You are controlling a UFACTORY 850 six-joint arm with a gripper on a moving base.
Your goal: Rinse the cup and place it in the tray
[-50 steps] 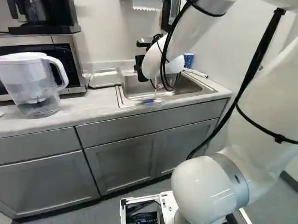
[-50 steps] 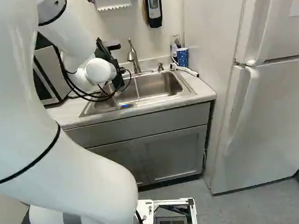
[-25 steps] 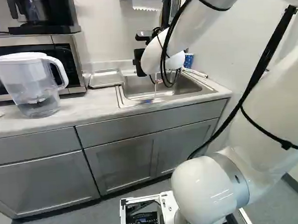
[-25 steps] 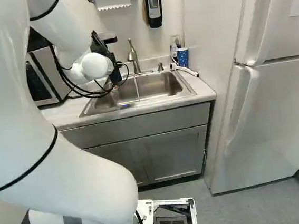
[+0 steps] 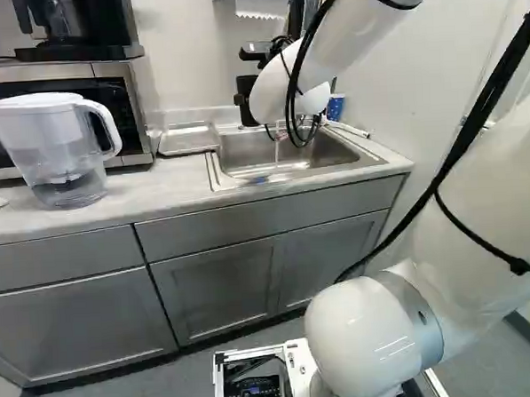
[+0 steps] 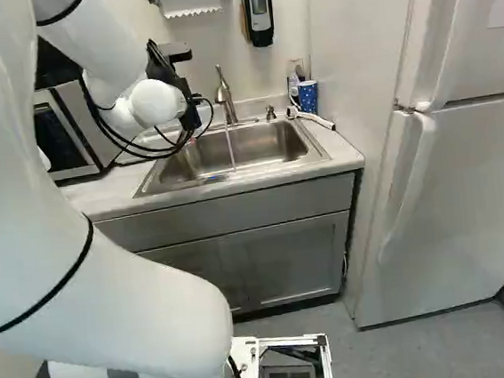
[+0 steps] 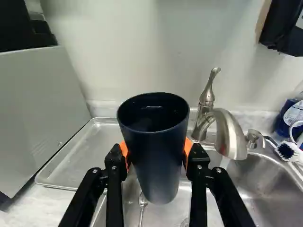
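Grips dark cup [image 7: 156,165] upright in black gripper [image 5: 246,100], pressing from both sides, open just to cup's width. Holds it raised by sink [image 6: 315,140], between metal tray [image 7: 71,163] and running faucet [image 7: 232,135].

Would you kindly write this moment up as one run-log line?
gripper: shut on dark cup | cup: upright, mouth up, not yet in tray | faucet: water running | tray: beside sink
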